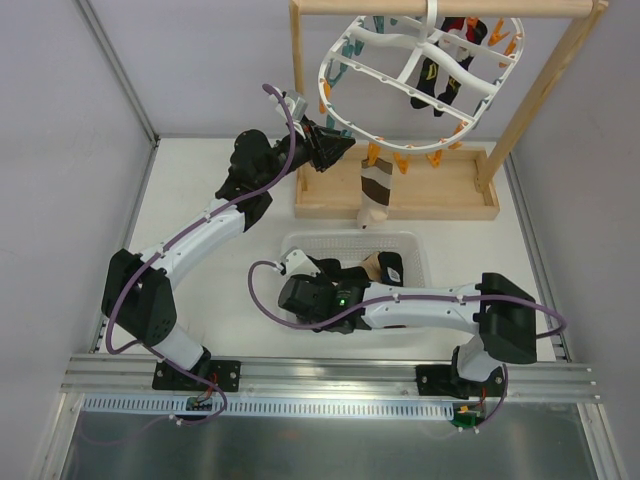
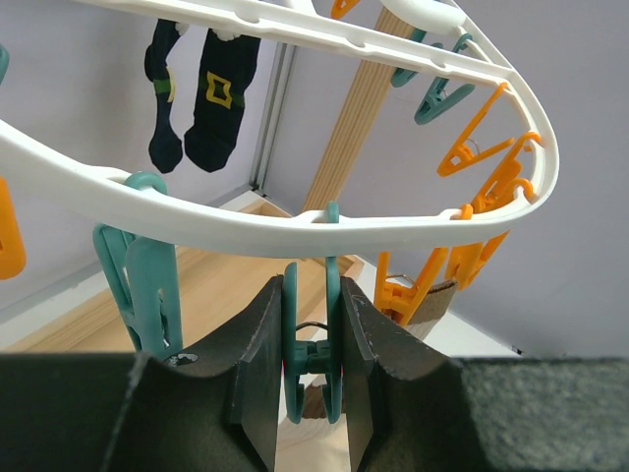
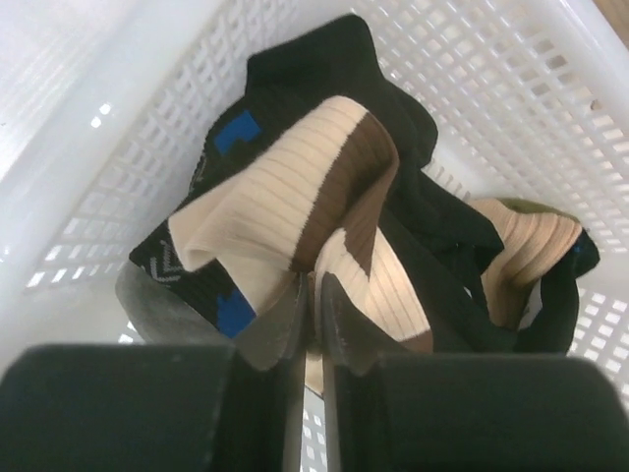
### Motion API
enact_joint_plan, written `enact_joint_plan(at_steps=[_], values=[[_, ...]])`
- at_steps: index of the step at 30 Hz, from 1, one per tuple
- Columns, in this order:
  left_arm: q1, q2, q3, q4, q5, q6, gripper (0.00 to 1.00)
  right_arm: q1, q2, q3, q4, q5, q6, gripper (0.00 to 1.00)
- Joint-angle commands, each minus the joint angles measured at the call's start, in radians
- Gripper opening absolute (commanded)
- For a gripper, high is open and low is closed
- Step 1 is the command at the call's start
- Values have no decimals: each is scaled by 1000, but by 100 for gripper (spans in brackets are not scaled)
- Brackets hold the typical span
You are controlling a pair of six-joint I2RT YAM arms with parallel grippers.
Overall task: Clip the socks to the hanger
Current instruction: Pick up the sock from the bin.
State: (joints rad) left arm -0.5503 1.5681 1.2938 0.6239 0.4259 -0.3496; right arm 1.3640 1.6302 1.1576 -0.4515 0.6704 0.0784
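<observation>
Grip first: the left gripper [image 2: 313,388] has its jaws clamped on a teal peg [image 2: 311,295] that dangles from the hanger [image 2: 295,231] rim. This is likely to squeeze the peg's mouth open for a sock. I cannot tell whether the mouth gapes, since the fingers hide it. The right gripper [image 3: 313,315] has its jaws pinched together on a fold of the tan sock [image 3: 295,197]. That sock lies on top of black socks [image 3: 393,128] in the basket [image 3: 511,88], well apart from the peg and lower. Taking the top fold should let it lift off the heap without dragging the others.

Further out, a banded sock [image 1: 376,190] hangs from an orange peg [image 1: 373,155] just beside the held one, and dark socks [image 1: 440,85] hang at the far rim. The basket wall stands between the tan sock and the hanger, so the lift must clear it. Room is tight on the side of the teal peg where the banded sock and orange pegs crowd. The frame [image 1: 400,212] base lies under the rim, and its posts fence both ends.
</observation>
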Motion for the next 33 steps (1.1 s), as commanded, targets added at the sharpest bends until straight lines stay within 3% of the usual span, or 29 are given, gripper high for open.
enact_joint_plan(at_steps=[1,8,11,17,23,28,33], values=[[-4,-13,-36,-110,42,31,0,0,-84,39,-70,38,35,8],[-5,-8,-28,-110,45,21,0,-35,-320,-25,-170,-80,87,6],[-5,-6,-28,-110,50,20,0,-88,-412,-58,-226,-132,133,1],[-5,-11,-24,-110,50,14,0,-190,-654,-42,-485,-78,221,1],[-5,-13,-19,-110,54,9,0,-296,-914,66,-584,-84,230,1],[-7,-13,-16,-108,53,9,0,-299,-871,169,-605,-129,167,1],[-7,-16,-24,-108,50,9,0,-321,-614,157,-567,-207,142,1]])
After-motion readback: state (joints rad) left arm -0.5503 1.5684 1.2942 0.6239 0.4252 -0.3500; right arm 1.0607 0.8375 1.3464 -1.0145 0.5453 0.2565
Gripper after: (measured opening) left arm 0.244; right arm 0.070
